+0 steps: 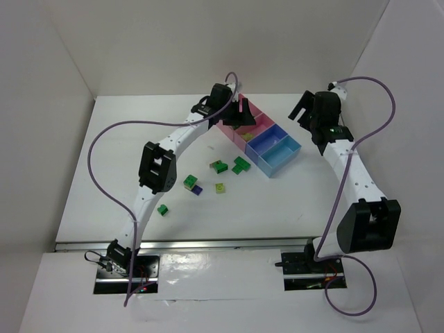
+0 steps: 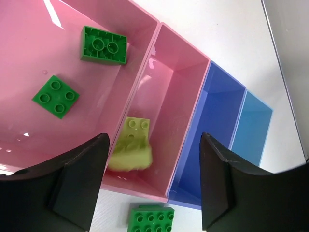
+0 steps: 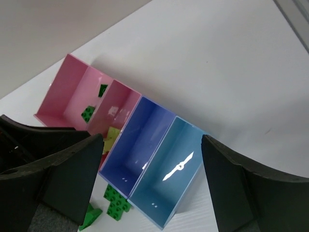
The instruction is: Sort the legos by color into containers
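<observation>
Left side of the white table [image 1: 104, 152]: tiny studded plastic bricks lie loose, several green bricks [image 1: 241, 165], a dark blue brick [image 1: 198, 189] and a yellow-green brick [image 1: 220, 187]. Moving right, the left gripper [image 2: 153, 154] hangs over the joined row of shallow plastic trays with its fingers [image 2: 72, 183] spread wide and gripping nothing. Beneath it the large pink tray [image 2: 29, 130] holds two more green bricks [image 2: 104, 44]. A blurred yellow-green brick [image 2: 131, 145] sits in the smaller pink tray [image 2: 178, 87]. Next along are the dark blue tray [image 2: 219, 111] and the light blue tray [image 2: 253, 125]. Far right, the right gripper [image 3: 152, 140] hovers near the trays, spread apart and holding nothing.
</observation>
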You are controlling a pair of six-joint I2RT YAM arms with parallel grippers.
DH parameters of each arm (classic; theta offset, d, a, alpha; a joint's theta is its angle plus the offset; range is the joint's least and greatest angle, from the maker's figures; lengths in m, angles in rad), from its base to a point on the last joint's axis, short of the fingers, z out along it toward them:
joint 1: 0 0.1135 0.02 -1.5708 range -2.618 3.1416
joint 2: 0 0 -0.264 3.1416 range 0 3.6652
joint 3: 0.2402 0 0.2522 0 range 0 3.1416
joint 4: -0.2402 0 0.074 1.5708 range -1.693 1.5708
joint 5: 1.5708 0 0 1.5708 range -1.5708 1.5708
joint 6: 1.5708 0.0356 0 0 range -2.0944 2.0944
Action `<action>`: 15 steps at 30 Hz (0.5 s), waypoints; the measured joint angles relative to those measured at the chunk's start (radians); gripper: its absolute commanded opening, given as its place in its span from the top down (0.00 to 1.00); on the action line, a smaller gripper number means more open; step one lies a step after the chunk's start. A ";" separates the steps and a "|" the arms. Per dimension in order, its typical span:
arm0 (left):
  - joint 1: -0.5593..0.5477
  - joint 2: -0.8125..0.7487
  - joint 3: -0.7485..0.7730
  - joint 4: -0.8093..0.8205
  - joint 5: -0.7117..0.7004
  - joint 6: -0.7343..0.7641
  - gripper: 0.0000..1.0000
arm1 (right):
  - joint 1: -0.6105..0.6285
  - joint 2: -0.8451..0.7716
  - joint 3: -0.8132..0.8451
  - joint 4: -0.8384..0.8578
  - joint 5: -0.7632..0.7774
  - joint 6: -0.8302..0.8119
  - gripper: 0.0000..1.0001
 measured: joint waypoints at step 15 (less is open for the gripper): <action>0.093 -0.073 -0.047 0.004 -0.180 -0.039 0.19 | 0.000 0.066 0.000 -0.010 -0.098 0.004 0.08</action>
